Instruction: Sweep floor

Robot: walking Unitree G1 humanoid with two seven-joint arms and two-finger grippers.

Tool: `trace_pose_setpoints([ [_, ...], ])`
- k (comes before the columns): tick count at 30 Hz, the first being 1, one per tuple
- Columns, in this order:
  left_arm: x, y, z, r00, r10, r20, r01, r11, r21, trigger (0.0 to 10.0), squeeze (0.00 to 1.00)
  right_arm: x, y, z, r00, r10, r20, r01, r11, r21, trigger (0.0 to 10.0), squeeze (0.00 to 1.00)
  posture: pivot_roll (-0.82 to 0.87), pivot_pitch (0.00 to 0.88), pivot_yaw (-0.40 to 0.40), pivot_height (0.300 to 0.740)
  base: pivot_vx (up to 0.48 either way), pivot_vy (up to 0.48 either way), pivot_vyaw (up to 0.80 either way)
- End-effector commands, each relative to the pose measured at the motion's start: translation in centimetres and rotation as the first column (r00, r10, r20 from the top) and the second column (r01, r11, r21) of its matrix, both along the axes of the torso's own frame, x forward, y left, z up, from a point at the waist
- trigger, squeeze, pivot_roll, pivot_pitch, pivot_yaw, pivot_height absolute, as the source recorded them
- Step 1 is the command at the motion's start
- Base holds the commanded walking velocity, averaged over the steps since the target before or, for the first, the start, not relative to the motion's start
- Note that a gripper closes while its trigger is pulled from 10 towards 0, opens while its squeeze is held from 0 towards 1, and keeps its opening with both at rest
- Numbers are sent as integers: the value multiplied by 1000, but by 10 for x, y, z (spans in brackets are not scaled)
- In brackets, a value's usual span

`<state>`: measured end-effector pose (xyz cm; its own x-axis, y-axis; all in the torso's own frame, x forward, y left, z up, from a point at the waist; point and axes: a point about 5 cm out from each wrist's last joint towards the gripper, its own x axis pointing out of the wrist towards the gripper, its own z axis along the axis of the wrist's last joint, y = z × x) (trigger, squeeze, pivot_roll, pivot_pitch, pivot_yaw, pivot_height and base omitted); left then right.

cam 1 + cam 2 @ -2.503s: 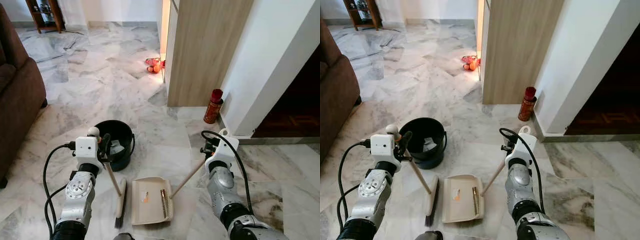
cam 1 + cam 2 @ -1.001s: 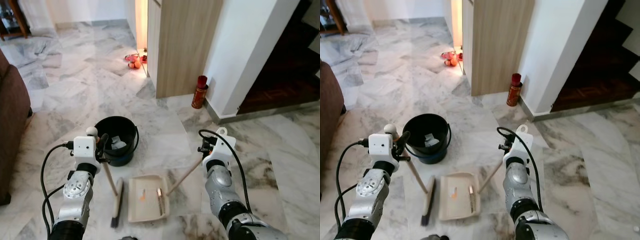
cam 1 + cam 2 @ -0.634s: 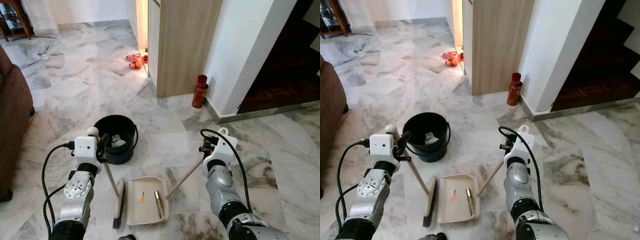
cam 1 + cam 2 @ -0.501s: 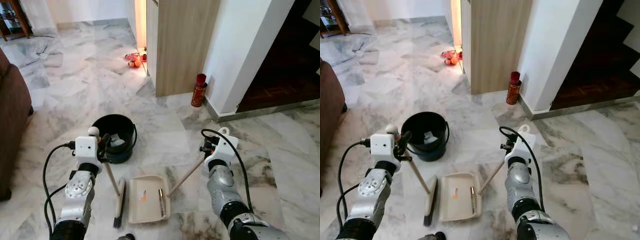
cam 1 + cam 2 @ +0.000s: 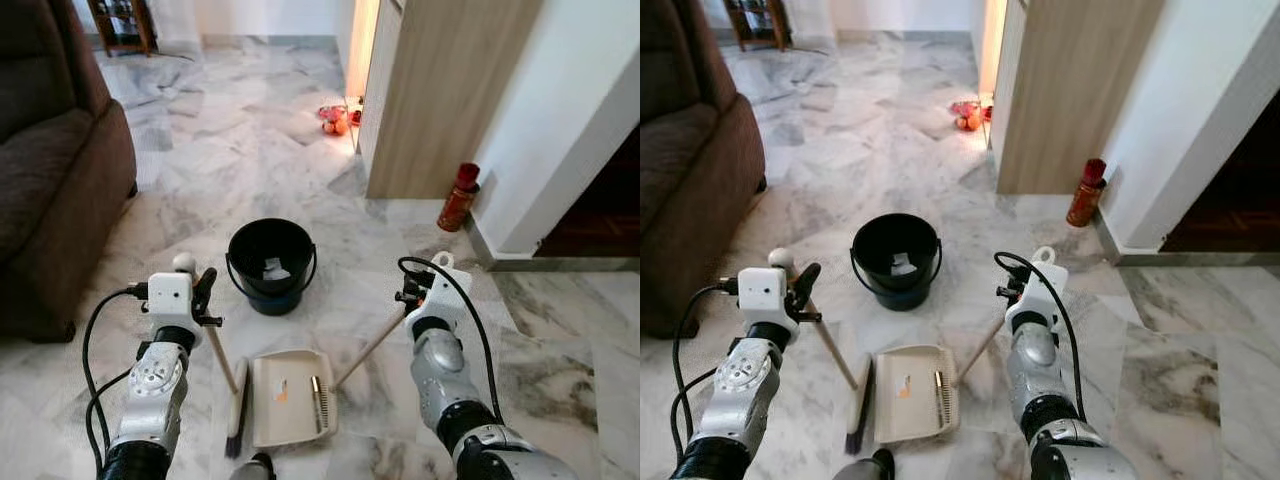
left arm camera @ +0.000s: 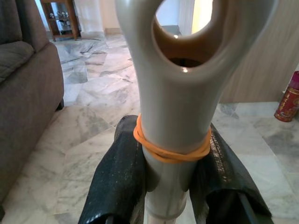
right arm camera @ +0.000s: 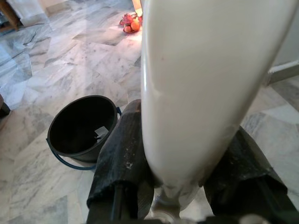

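My left gripper is shut on the wooden handle of a small broom, whose bristles rest on the marble floor. In the left wrist view the black fingers clamp the broom's cream handle end, which has an orange band. My right gripper is shut on the long handle of a cream dustpan lying flat between my arms, with a little debris in it. In the right wrist view the fingers squeeze the dustpan handle. A black bucket with paper scraps stands just ahead.
A brown sofa stands at the left. A wooden cabinet and white wall corner rise at the right, with a red can at their foot. Red and orange objects lie on the floor farther ahead. A dark doorway opens at the far right.
The camera has swung left: the sofa now shows large at the left and the bucket sits nearer centre. Both grippers keep their hold on broom and dustpan.
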<state>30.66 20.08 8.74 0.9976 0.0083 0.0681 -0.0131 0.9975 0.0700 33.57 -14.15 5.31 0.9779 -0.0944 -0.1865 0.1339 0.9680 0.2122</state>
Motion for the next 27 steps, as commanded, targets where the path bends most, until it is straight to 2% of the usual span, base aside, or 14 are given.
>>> trace_pose_setpoints([
  [1,2,-1,7,999,-4,34,4,1000,8,10000,0,8,-2,15,998,-7,60,6,1000,8,10000,0,145,76,-37,740,0,0,0],
  [6,2,-1,7,999,-5,34,5,1000,10,10000,0,8,-2,15,998,-1,63,1,1000,-2,10000,0,146,80,-38,740,0,0,0],
  [15,2,-1,7,999,-6,32,6,1000,16,10000,0,9,-1,15,998,6,67,-6,1000,-4,10000,0,142,83,-36,740,0,0,785],
  [24,3,-2,7,1000,-9,30,8,1000,27,10000,0,12,0,21,996,3,92,-3,1000,4,10000,0,144,80,-34,740,0,0,0],
  [27,1,-3,6,999,-27,27,26,998,61,10000,0,14,-1,27,993,-7,118,6,1000,10,10000,0,144,77,-32,740,0,0,0],
])
